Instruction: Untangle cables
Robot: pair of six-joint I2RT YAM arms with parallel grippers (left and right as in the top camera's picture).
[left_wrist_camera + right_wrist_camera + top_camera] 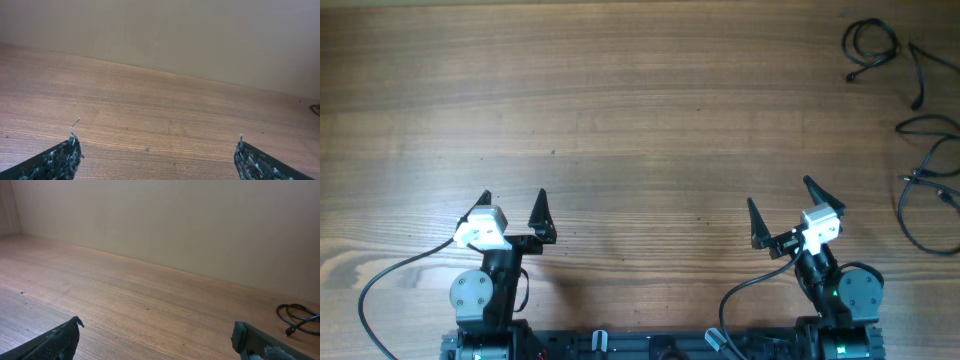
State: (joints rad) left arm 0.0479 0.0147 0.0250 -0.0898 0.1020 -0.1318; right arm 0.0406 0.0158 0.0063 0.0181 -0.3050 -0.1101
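Note:
Thin black cables lie loose at the table's far right. One small coil [871, 45] sits at the back, a bent cord [920, 75] lies beside it, and a larger loop [925, 185] runs off the right edge. The right wrist view catches one coil [298, 316] at its right edge. My left gripper [512, 198] hovers open near the front left, nothing between its fingers [65, 157]. My right gripper [780, 192] stands open at the front right, well short of the cables, with bare wood between its fingertips [67, 335].
The wooden table [640, 120] stretches wide between the arms and the cables. A pale wall [175, 35] rises behind the table's far edge. The arms' own thick black wires [390, 285] trail off at the front.

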